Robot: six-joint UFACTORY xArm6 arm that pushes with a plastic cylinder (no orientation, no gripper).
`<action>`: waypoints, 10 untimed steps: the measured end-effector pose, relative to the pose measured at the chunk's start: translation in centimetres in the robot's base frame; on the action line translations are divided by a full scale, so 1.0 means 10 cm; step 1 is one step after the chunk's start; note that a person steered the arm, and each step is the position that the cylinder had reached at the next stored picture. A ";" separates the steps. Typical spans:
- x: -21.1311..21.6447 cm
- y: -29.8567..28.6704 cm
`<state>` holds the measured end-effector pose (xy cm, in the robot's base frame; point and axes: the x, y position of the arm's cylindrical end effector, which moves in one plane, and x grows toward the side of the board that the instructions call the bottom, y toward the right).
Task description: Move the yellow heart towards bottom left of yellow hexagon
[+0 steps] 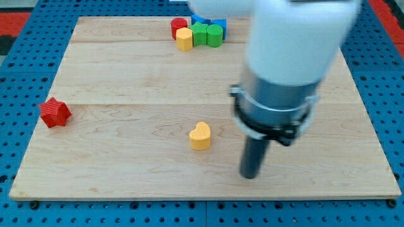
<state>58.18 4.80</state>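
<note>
Approach step, no contact yet. Yellow heart sits alone in the lower middle of the board, nearer the bottom edge than the top. My tip rests on the wood to the heart's right and slightly below it, near but clearly apart, a strip of bare wood between them. No fingers on this rig: the rod ends plain, nothing to open or close, and it holds and touches no block. Yellow hexagon lies at the top edge, a little left of centre, touching a tight cluster: red block just above it, green block and a second green block to its right, blue block behind, partly hidden by the arm. Red star stands by the left edge, well clear of any likely path. Judgement: the target spot is bare wood just down-left of the hexagon, so the heart must travel up the board and slightly left. The tip's present side would send the heart left, not up. Next move calls for bringing the tip round beneath the heart, a touch to its right, then pushing upward. Risk: the rounded heart slips off the rod, or overruns into the cluster.
</note>
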 end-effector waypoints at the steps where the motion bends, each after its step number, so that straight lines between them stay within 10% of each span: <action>1: -0.29 -0.34; 4: -0.85 -0.21; 10: -2.06 -1.75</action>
<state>37.62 -12.66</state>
